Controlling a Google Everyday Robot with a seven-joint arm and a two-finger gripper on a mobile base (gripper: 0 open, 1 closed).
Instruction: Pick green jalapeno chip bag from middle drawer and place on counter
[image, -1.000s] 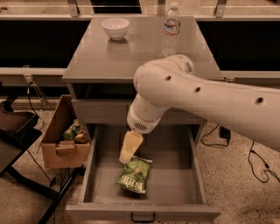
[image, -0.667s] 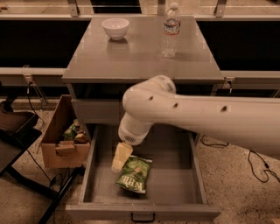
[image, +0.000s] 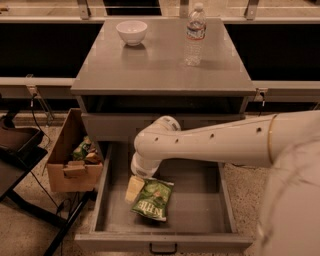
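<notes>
Reaching down into the open middle drawer (image: 200, 212), the claw (image: 134, 188) is hanging low over the drawer floor at the end of the white arm (image: 215, 142). I cannot tell how far open it is, and nothing is showing as held in it. The green jalapeno chip bag (image: 152, 200) is lying flat on the floor just beside the claw, on its right as the camera is looking. The bag's far corner is sitting closest to the claw and its white lettered band is pointing away toward the drawer front; whether the two are touching I cannot tell. The bag is looking light and puffed with air, so it is probably going to give and crinkle under pressure. Its glossy film is likely slippery, and the chips inside are fragile. A gentle pinch across the far end nearest the claw, or on the flat crimped seam there, is seeming the safer hold, since squeezing the full belly is risking a slip or crushed chips. Well above and behind the claw, the counter (image: 160, 70) is carrying a white bowl (image: 131, 31) and a water bottle (image: 195, 36).
</notes>
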